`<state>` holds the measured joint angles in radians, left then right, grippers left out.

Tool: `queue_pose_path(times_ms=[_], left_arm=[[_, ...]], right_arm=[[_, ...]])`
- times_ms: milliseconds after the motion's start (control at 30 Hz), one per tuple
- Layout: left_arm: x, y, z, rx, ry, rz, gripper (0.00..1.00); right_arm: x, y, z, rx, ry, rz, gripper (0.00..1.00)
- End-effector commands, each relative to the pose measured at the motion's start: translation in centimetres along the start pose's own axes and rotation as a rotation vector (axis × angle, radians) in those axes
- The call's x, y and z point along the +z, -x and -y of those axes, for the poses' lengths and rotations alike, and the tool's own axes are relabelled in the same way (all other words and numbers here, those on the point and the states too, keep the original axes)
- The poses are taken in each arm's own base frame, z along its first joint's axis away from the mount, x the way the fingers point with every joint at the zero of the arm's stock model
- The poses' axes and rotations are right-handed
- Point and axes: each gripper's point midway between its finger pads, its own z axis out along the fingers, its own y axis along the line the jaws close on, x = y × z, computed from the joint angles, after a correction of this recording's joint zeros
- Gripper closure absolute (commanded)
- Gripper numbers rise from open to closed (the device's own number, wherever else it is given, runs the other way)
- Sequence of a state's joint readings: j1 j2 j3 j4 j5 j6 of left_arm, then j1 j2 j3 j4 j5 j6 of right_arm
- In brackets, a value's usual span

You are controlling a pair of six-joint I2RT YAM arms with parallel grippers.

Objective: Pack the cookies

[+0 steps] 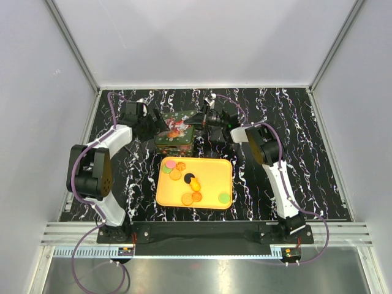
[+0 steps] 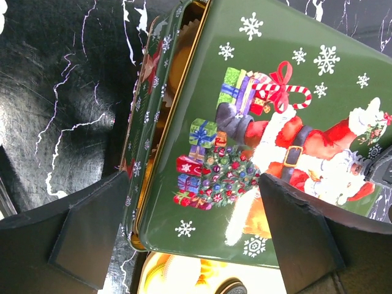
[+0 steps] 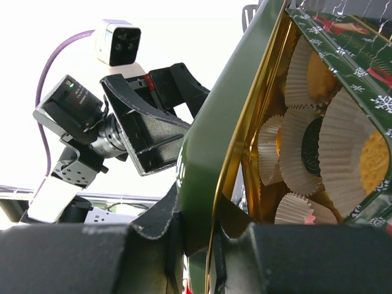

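Several cookies lie on the orange tray (image 1: pixel 214 168): pink (image 1: pixel 170 163), green (image 1: pixel 224 198), black (image 1: pixel 188 177) and orange (image 1: pixel 187 199) discs. Behind it stands a green Christmas tin (image 1: pixel 173 144). Its Santa-printed lid (image 2: pixel 275 92) is tilted up off the tin. My right gripper (image 3: pixel 211 245) is shut on the lid's rim (image 3: pixel 202 184). Inside the tin, white paper cups hold a golden cookie (image 3: pixel 321 76) and a black one (image 3: pixel 311 147). My left gripper (image 2: pixel 190 245) is open, its fingers (image 2: pixel 86 239) either side of the lid's near corner without gripping it.
The table (image 1: pixel 294 153) is black with white marbling. Grey walls enclose it on the left, back and right. The left arm (image 1: pixel 92 171) and right arm (image 1: pixel 278 177) flank the tray. The tray's edge and a black cookie (image 2: pixel 228 288) show under the lid in the left wrist view.
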<state>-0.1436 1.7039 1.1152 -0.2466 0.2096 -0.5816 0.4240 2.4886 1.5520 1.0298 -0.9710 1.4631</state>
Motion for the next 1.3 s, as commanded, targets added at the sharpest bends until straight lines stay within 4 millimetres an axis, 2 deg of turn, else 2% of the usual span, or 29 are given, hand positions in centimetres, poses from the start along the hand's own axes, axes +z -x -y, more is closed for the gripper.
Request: queue_pose_path(times_ms=[0,100,267,400,700,967,1033,1267], left_arm=[[0.1,0.6,0.6,0.011,-0.025,0.023,0.07],[0.2,0.5,0.6,0.009,-0.026,0.021,0.07],[-0.1,0.7,0.8,0.011,-0.032,0.028,0.07],[-0.3,0.9,0.9,0.014,-0.031,0.032,0.06],[-0.4,0.8,0.8,0.012,-0.029,0.032,0.07],[-0.7,1.0,1.0,0.016,-0.034,0.039,0.06],[-0.7,1.0,1.1,0.016,-0.037,0.039,0.06],[-1.9,2.0,2.7,0.025,-0.111,0.1,0.04]], right_arm=[[-0.2,0.0,0.1,-0.033,0.024,-0.014,0.85],[-0.2,-0.2,0.3,-0.014,0.026,-0.018,0.85],[-0.2,0.0,-1.4,0.012,0.127,-0.019,0.86],[0.0,0.0,-1.8,0.013,0.122,-0.024,0.86],[0.6,-0.5,-1.2,0.018,0.089,-0.032,0.85],[0.9,-0.5,-2.3,-0.012,0.113,-0.033,0.85],[0.9,-0.5,-2.1,-0.01,0.094,-0.03,0.85],[1.0,-0.6,-2.1,-0.03,0.088,-0.027,0.85]])
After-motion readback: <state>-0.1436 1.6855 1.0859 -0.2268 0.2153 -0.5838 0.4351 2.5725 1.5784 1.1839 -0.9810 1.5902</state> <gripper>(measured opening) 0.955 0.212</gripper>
